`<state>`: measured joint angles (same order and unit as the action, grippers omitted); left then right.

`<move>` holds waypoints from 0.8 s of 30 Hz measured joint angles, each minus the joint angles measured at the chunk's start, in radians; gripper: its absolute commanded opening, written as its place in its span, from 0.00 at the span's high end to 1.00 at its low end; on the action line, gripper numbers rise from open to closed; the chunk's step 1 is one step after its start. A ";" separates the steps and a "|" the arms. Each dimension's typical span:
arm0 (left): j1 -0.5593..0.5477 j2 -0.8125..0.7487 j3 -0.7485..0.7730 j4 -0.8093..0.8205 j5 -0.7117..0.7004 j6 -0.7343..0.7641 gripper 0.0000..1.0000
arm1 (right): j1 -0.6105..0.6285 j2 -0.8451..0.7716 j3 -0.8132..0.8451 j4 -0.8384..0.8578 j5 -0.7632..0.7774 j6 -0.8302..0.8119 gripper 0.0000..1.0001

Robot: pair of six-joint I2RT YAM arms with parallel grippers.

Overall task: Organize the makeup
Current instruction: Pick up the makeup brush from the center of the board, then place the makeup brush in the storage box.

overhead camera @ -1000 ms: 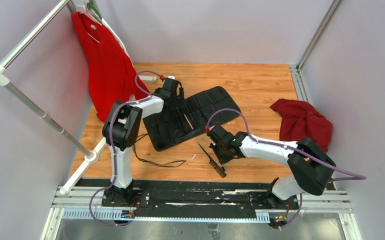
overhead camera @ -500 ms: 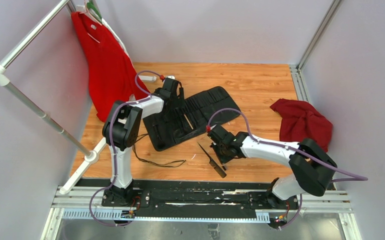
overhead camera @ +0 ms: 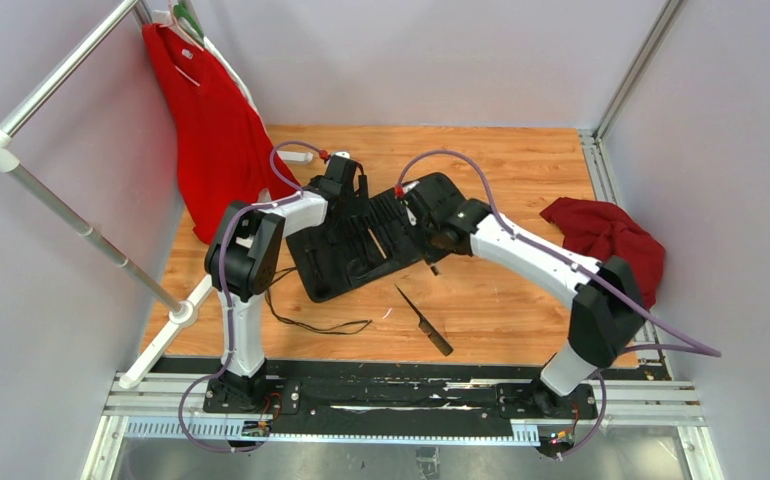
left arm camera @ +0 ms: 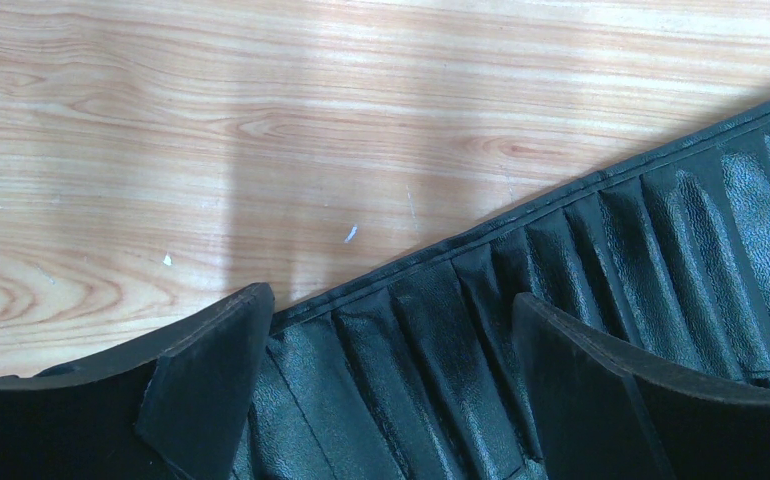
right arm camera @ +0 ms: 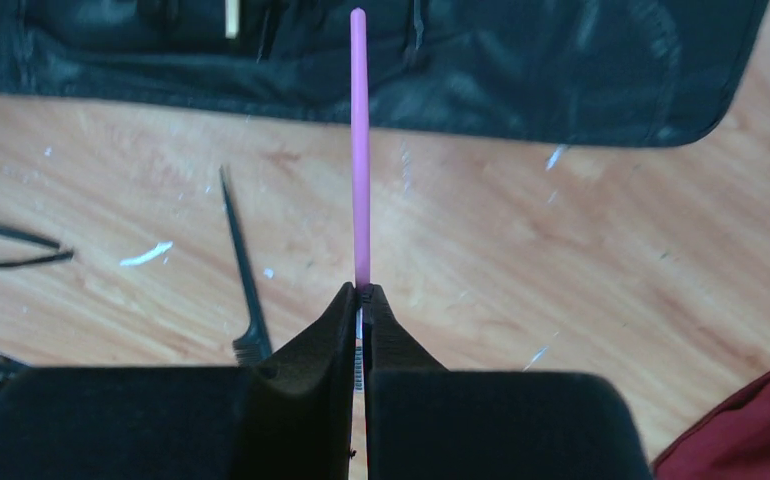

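Two grippers, two states. Your right gripper [right arm camera: 363,297] is pinched closed on the lower end of a thin pink makeup stick [right arm camera: 360,150]. The stick juts straight out from the fingers, above the bench [right arm camera: 521,240], its tip pointing at the black case [right arm camera: 561,70]. Your left gripper [left arm camera: 391,310] stands wide apart, holding nothing, low over the case's pleated pockets near its edge. A black comb [overhead camera: 423,320] lies flat on the bench, apart from the case.

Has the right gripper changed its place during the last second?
Yes. The right gripper, shut on a pink stick, left its spot beside the comb and moved farther back, to the near edge of the black case.
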<state>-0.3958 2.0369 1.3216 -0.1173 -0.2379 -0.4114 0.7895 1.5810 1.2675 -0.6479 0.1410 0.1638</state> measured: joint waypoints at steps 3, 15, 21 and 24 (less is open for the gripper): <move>0.000 0.000 0.000 0.000 0.000 0.000 0.05 | -0.045 0.084 0.123 -0.060 -0.009 -0.033 0.99; 0.000 -0.002 -0.005 0.006 0.000 0.000 0.05 | -0.171 0.381 0.519 -0.265 -0.089 -0.136 0.99; 0.000 -0.003 -0.005 0.007 0.000 0.000 0.05 | -0.201 0.498 0.621 -0.321 -0.134 -0.173 0.99; 0.000 -0.003 -0.005 0.007 0.000 0.000 0.05 | -0.211 0.540 0.633 -0.334 -0.157 -0.189 0.99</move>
<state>-0.3958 2.0342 1.3163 -0.1101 -0.2375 -0.4110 0.5789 2.1212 1.9003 -0.9821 -0.0162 -0.0250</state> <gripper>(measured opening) 0.947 0.012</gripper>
